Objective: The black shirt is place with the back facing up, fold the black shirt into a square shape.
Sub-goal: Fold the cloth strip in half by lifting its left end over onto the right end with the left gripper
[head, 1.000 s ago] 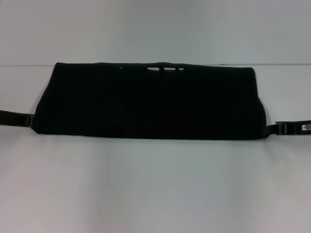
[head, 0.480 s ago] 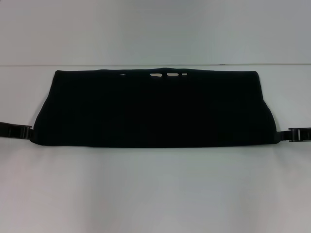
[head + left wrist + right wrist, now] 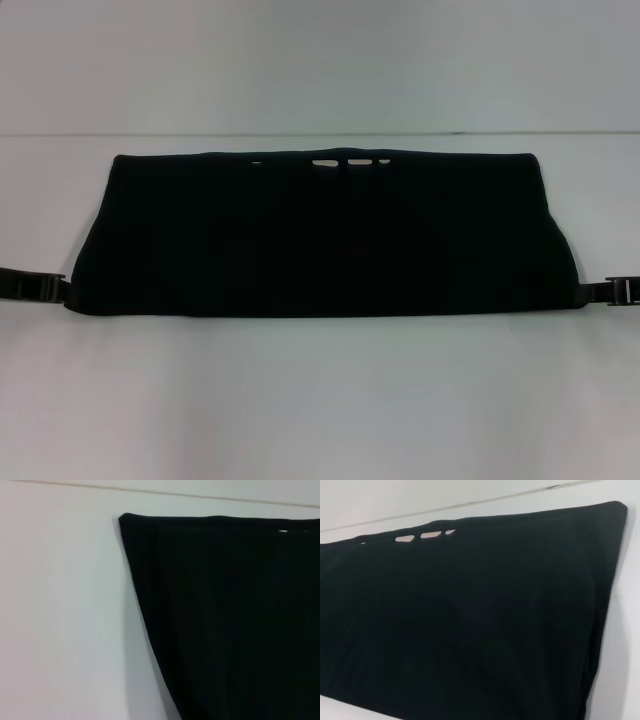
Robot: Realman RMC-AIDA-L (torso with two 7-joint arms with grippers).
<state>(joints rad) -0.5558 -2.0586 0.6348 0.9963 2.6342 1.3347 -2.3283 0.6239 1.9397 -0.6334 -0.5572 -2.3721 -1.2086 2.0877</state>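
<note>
White table (image 3: 320, 400); left gripper (image 3: 62, 289), right gripper (image 3: 584, 294) fingers pinch black shirt (image 3: 320, 235) corners.

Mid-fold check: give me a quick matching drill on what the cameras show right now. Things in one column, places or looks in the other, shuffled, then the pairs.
Things:
1. black shirt
2. left gripper
3. right gripper
4. table

Places or looks:
A. at the shirt's near corner on the robot's right
B. white surface under everything
C. spread as a wide dark band across the middle
D. at the shirt's near corner on the robot's left

Pairs: 1-C, 2-D, 3-A, 4-B
</note>
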